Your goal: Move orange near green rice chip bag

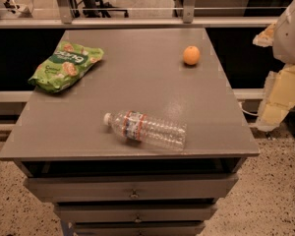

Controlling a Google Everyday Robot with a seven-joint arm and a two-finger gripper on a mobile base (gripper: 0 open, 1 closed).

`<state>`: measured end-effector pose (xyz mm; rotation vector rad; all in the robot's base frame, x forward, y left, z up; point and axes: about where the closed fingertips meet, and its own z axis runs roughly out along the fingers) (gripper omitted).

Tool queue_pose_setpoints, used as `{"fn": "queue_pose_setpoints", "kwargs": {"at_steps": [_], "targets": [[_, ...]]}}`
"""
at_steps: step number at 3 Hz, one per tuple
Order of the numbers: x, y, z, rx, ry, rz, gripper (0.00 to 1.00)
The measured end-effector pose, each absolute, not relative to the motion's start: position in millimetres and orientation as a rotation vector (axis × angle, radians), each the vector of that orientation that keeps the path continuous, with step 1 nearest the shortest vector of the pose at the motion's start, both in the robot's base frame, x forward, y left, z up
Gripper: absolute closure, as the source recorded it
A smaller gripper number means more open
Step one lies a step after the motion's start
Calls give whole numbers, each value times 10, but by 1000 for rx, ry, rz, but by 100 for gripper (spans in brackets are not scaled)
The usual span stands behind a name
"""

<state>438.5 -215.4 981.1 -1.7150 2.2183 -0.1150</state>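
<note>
The orange (191,55) sits on the grey cabinet top (132,87) at the far right. The green rice chip bag (66,65) lies flat at the far left, well apart from the orange. My gripper (274,113) hangs off the right side of the cabinet, beyond its edge and higher than the top. It is to the right of the orange, touches nothing on the cabinet and holds nothing that I can see.
A clear plastic water bottle (146,129) lies on its side near the front edge, between bag and orange. Drawers (132,188) run below the top. A rail (137,21) and a black chair base (96,4) stand behind the cabinet.
</note>
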Motion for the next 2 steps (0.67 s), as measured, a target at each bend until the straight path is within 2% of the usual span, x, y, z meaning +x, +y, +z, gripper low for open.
{"fn": "queue_pose_setpoints", "kwargs": {"at_steps": [2], "targets": [[4430,-2095,9785,-1719,2189,-102,0]]}}
